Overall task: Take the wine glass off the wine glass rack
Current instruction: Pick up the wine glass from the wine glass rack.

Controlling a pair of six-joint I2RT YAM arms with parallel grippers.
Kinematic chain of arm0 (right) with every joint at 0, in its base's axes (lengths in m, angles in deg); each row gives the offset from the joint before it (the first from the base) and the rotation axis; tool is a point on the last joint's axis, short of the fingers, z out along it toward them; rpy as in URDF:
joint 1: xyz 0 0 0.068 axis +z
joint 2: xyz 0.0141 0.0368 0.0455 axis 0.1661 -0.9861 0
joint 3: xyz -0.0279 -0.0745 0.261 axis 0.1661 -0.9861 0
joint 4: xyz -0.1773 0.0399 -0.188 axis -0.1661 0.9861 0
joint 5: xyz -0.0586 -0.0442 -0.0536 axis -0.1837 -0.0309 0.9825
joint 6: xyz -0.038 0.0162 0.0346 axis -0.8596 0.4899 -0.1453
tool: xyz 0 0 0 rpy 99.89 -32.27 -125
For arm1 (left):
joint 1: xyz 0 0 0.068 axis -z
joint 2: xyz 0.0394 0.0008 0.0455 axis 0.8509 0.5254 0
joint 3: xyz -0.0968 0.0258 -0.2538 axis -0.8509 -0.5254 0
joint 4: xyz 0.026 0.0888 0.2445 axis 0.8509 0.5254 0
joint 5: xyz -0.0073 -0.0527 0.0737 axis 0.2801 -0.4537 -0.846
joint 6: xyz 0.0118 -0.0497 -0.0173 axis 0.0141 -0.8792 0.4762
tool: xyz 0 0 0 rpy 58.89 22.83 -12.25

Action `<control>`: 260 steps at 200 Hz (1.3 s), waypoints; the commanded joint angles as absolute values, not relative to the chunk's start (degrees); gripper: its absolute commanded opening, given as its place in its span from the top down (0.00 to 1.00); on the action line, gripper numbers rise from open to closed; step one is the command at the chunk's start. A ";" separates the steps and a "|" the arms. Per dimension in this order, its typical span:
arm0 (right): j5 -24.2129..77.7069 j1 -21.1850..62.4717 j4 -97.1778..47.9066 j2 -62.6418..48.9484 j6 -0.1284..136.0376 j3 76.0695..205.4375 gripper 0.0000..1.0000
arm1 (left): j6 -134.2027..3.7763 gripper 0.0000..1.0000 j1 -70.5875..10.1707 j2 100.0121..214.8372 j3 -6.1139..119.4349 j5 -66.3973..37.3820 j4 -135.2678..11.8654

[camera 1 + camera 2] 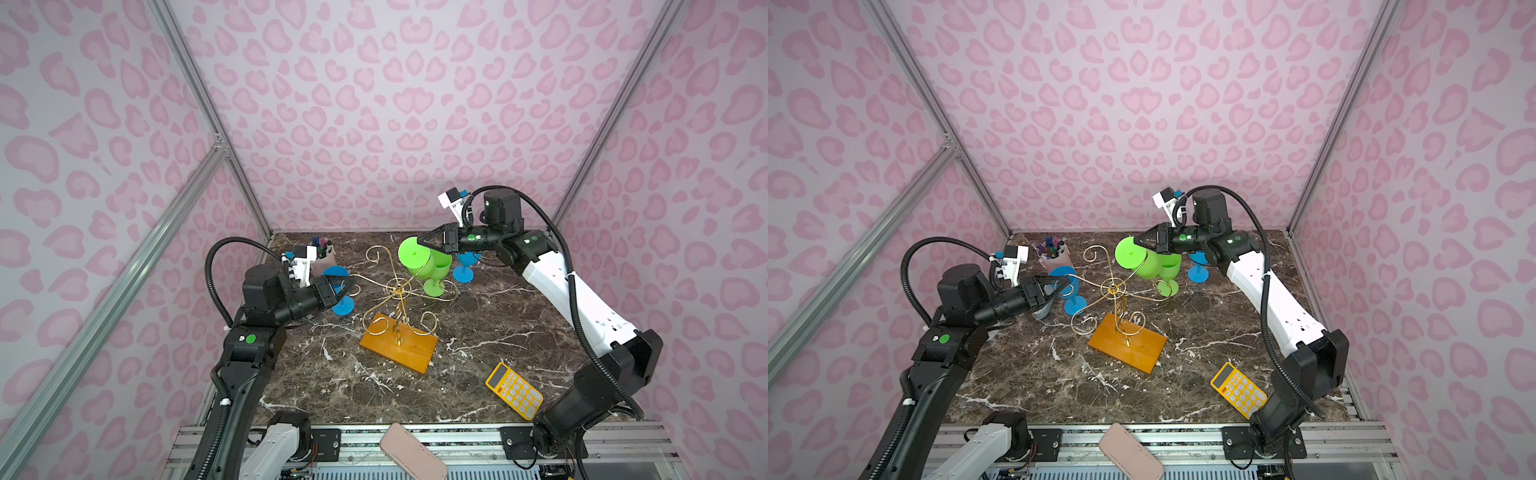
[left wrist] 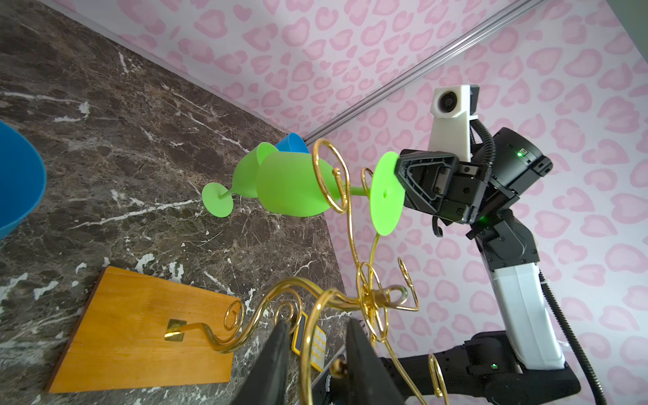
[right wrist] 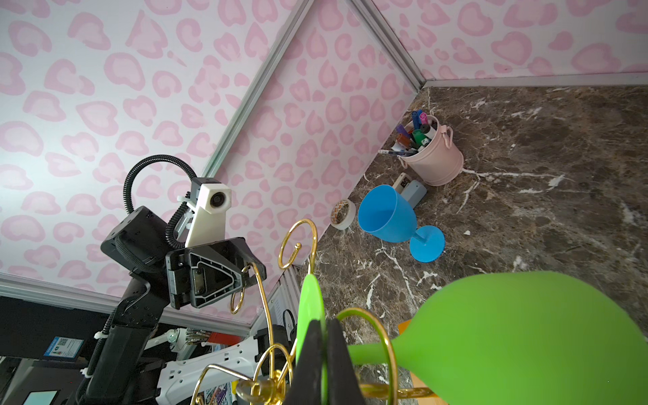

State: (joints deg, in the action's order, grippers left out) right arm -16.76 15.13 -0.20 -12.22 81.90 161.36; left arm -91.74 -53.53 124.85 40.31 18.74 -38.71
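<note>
The wine glass rack (image 1: 399,345) (image 1: 1127,345) is gold wire on an orange wooden base (image 2: 140,329). A green wine glass (image 1: 413,254) (image 2: 291,186) hangs tilted from a far arm, its stem through a scroll loop. My right gripper (image 1: 424,243) (image 3: 324,329) is shut on the edge of the glass's foot disc (image 3: 310,305). My left gripper (image 1: 352,286) (image 2: 317,322) is at the rack's left arm. Its fingers stand on either side of the scroll end, a narrow gap showing beside the wire, so it is open.
A second green glass (image 1: 434,286) stands on the marble just behind the rack. One blue glass (image 1: 343,307) is under my left gripper, another (image 1: 463,274) at the back right. A pink pen bucket (image 1: 324,257), yellow calculator (image 1: 514,390) and pink case (image 1: 411,453) are also here.
</note>
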 commanded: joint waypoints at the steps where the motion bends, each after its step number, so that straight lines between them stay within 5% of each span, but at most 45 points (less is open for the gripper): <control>1: -17.37 15.05 -1.80 -12.23 82.03 161.03 1.00 | -93.14 0.74 -53.59 125.13 40.10 18.97 -40.73; 106: -20.38 13.40 -7.53 -11.74 86.27 158.66 1.00 | -95.99 0.86 -53.57 124.38 38.54 16.46 -41.61; 260: -24.03 11.36 -11.29 -8.81 89.50 153.68 1.00 | -96.11 0.87 -53.58 124.89 39.28 15.51 -41.52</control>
State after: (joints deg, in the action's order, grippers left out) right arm -22.09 11.33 -9.18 -9.40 89.03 154.37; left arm -98.32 -53.44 124.52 38.89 18.41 -41.64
